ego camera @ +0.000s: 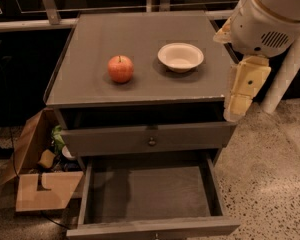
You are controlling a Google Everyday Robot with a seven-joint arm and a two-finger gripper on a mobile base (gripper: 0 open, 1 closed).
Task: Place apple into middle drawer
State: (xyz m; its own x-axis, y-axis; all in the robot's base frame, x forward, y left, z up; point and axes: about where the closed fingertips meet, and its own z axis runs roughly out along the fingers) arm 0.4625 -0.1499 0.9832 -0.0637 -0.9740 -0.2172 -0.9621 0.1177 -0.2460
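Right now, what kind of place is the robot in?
Probably a lab or office test area, not a home kitchen: a grey cabinet stands on a speckled floor, with an open cardboard box of odds and ends beside it. The gripper hangs beside the cabinet, away from the apple.

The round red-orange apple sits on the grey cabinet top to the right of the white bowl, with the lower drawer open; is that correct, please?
Not quite: the camera view shows the round red-orange apple left of the shallow white bowl, not right. The lower grey drawer is indeed open. The gripper hangs beside the right edge of the grey cabinet.
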